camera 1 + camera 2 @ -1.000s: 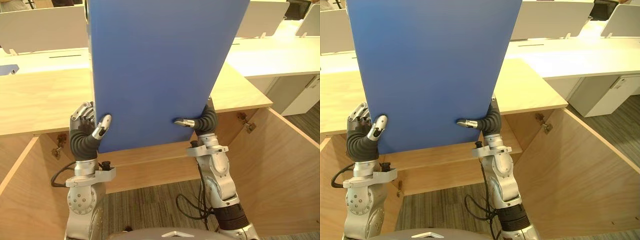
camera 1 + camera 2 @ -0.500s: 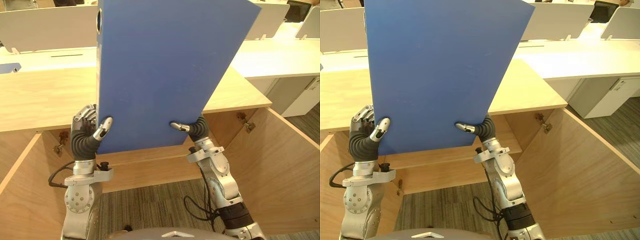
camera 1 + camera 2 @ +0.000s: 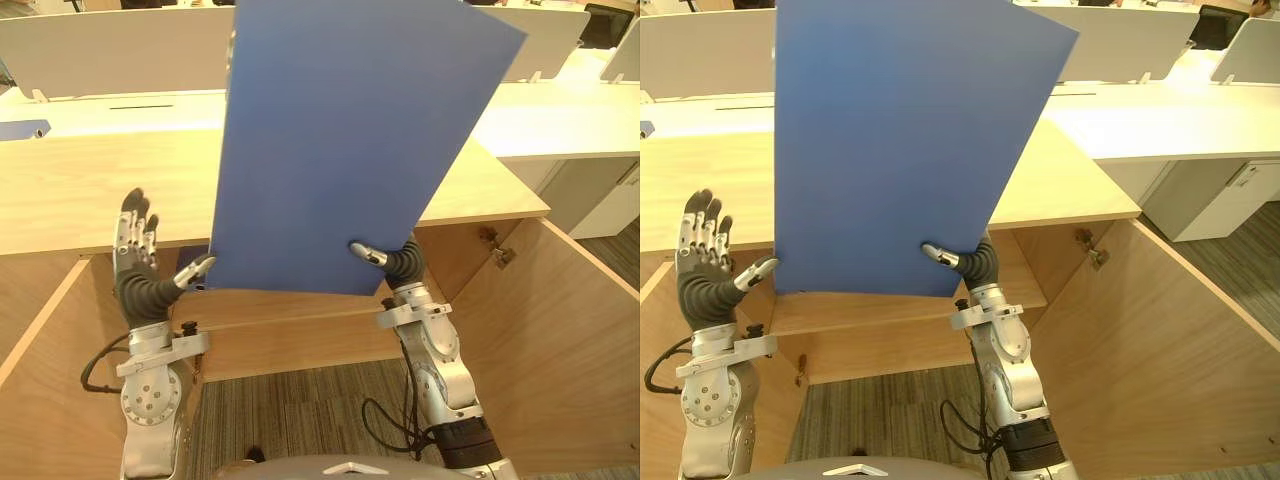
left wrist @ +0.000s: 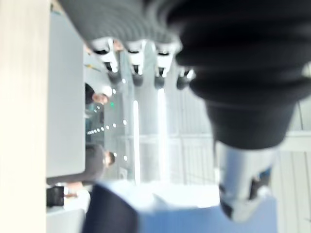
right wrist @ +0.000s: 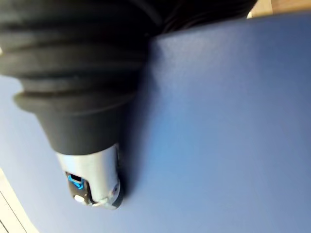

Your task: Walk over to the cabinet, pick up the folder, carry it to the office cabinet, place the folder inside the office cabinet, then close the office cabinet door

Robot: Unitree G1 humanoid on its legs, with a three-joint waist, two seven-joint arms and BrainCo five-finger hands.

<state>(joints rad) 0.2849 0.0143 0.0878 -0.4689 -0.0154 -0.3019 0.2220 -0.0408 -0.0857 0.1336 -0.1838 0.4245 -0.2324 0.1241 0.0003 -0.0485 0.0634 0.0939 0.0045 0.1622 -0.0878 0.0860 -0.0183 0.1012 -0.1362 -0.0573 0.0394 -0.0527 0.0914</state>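
The blue folder [image 3: 350, 150] stands upright above the wooden office cabinet [image 3: 80, 200], leaning to the right. My right hand [image 3: 397, 263] grips its lower right corner, with the thumb [image 5: 92, 184] pressed on the blue front and the fingers hidden behind. My left hand [image 3: 135, 275] is off the folder's lower left edge. It is open, with fingers [image 3: 700, 225] straight up and the thumb tip [image 3: 200, 264] close to the cover. The cabinet's inner shelf [image 3: 290, 312] lies just below the folder's bottom edge.
Both cabinet doors hang open, the right door [image 3: 575, 350] swung far out and the left door [image 3: 30, 400] by my left arm. White desks [image 3: 560, 115] with partitions stand behind, and a white pedestal [image 3: 600, 190] is at the right. Grey carpet [image 3: 300, 410] lies below.
My left hand has let go of the folder and stretched its fingers upward. The folder has shifted to the right, now held by the right hand alone.
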